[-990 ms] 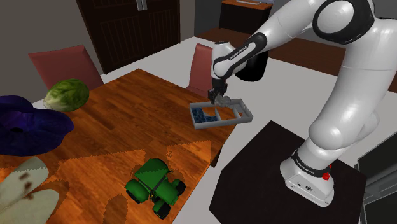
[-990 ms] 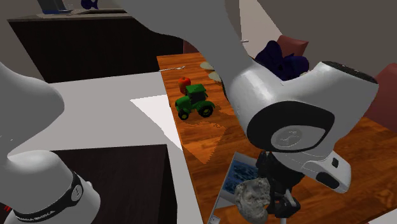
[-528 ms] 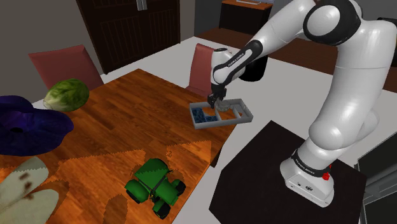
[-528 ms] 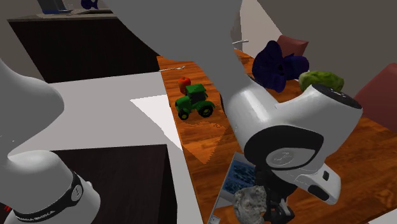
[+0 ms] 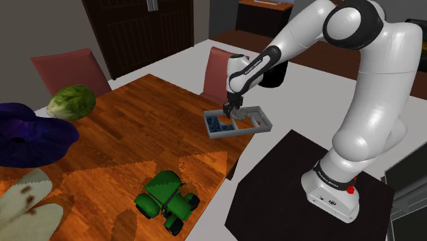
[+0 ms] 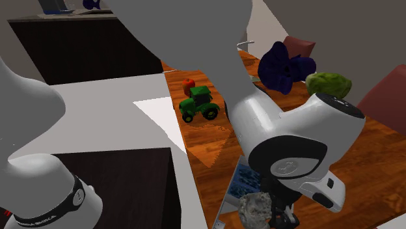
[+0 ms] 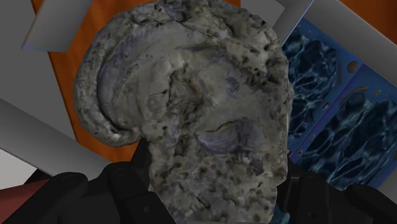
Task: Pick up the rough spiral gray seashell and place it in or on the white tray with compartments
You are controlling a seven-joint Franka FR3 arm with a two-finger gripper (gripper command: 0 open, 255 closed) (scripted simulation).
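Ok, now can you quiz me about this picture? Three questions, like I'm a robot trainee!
1. True or false: the gripper is clasping the bumpy grey seashell.
2. Pick one: what colour is the toy tractor on the table? A red, B green, C yellow.
3. Fill the gap: the seashell hangs over the ____ with blue and orange compartments.

Key: 1 true. 2 B. 3 tray.
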